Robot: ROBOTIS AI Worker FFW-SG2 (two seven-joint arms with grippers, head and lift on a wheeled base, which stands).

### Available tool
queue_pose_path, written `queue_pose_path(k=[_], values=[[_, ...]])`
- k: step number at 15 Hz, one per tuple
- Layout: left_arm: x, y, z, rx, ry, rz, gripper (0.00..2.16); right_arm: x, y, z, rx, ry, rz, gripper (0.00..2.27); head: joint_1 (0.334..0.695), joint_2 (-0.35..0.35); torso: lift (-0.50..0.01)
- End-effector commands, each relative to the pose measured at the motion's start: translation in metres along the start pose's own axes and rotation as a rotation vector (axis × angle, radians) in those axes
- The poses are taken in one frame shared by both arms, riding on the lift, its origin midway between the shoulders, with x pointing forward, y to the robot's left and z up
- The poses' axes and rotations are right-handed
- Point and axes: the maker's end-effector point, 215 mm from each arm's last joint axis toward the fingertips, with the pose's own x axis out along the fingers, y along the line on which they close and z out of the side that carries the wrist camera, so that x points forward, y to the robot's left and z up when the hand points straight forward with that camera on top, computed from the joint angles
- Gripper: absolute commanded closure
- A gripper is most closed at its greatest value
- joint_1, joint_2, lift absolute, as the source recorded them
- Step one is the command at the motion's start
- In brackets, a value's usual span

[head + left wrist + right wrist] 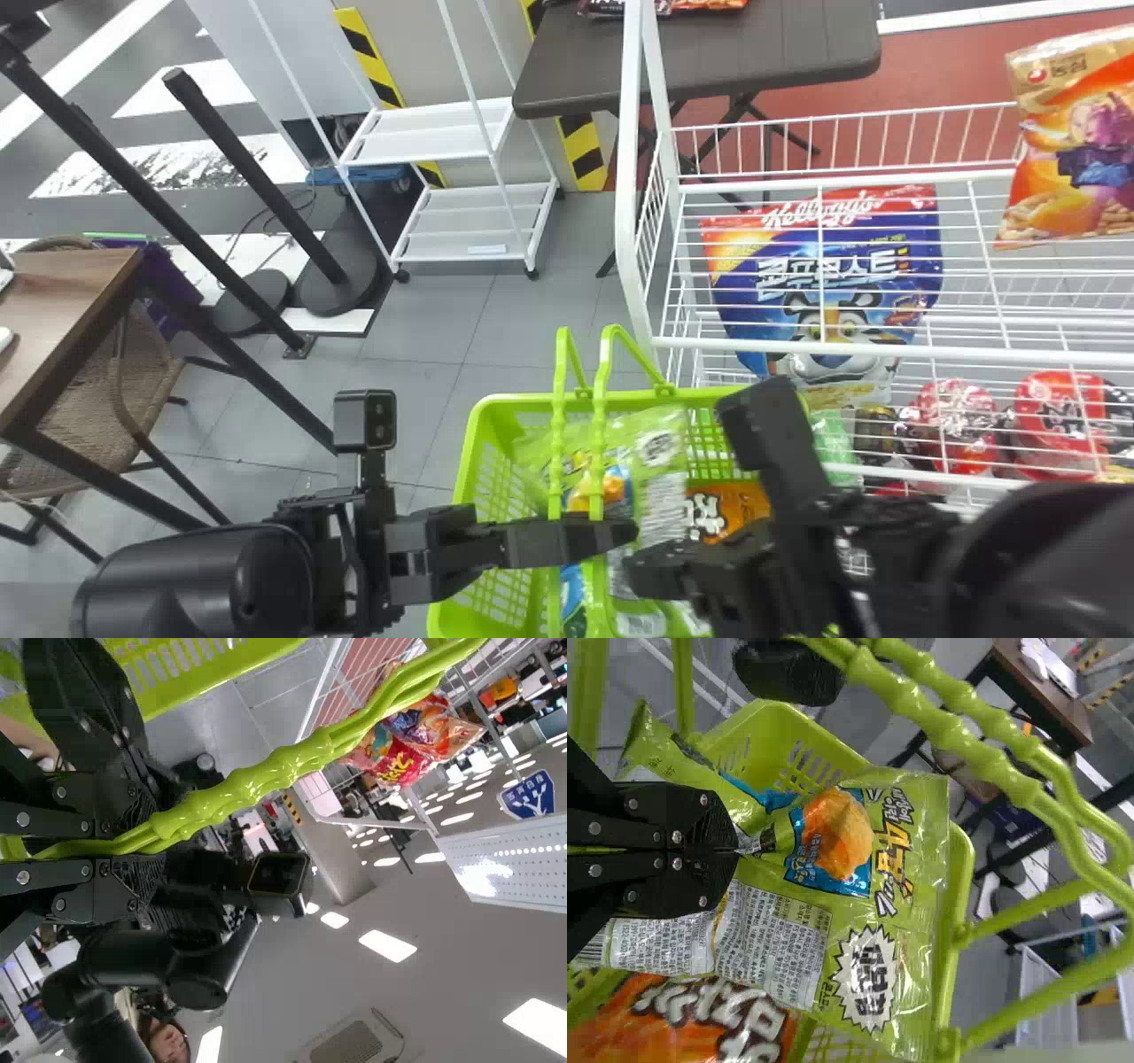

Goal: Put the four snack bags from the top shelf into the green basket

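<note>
Between the right claw's (651, 571) fingers, a lime-green snack bag (917, 859) is being pinched firmly, its glossy film creasing near the grip and showing an orange puff on blue and a white starburst. Around the bag, just beyond the claw, the green basket's (518, 404) rim is running, with an orange bag (740, 505) lying partly covered. Beside the right claw, the left claw (620, 532) is clasping the basket's handle (598, 416). Farther off, a white rack (627, 195) is holding a blue bag (833, 248).
</note>
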Motion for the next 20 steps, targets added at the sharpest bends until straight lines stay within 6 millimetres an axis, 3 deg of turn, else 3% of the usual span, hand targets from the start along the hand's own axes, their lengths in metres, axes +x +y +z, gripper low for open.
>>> queue_pose_path(k=[1,2,3,4,6,8,12,14,17,20], values=[[0.001,-0.003,0.0,-0.002,0.0,-0.012,2.15,0.025,0.005,0.005,-0.011,0.019,0.035,2.2,0.695,0.35,0.0],[0.0,-0.003,-0.001,-0.004,-0.001,-0.011,2.15,0.03,0.005,0.015,-0.018,-0.007,0.035,1.72,0.695,0.35,0.0],[0.0,-0.003,-0.002,-0.006,-0.001,-0.012,2.15,0.031,0.003,0.02,-0.028,-0.027,0.026,0.76,0.695,0.35,0.0],[-0.001,-0.003,-0.002,-0.007,-0.001,-0.011,2.15,0.027,-0.002,0.02,-0.028,-0.031,0.016,0.0,0.695,0.35,0.0],[0.0,-0.003,-0.002,-0.006,0.001,-0.012,2.15,0.008,-0.014,0.018,-0.031,-0.04,-0.013,0.01,0.695,0.35,0.0],[0.001,-0.003,-0.003,-0.007,0.002,-0.013,2.15,-0.026,-0.032,0.017,-0.026,-0.049,-0.069,0.05,0.695,0.35,0.0],[-0.001,-0.004,-0.004,-0.013,0.007,-0.011,2.15,-0.129,-0.105,0.025,0.034,-0.157,-0.263,0.07,0.695,0.35,0.0],[-0.001,-0.003,-0.004,-0.019,0.009,-0.01,2.15,-0.18,-0.15,0.047,0.073,-0.292,-0.365,0.07,0.695,0.35,0.0],[0.001,-0.005,-0.005,-0.021,0.011,-0.016,2.15,-0.261,-0.227,0.102,-0.012,-0.495,-0.629,0.07,0.695,0.217,0.0],[0.001,-0.005,-0.005,-0.021,0.01,-0.016,2.15,-0.302,-0.288,0.128,-0.026,-0.559,-0.775,0.07,0.695,0.056,0.0]])
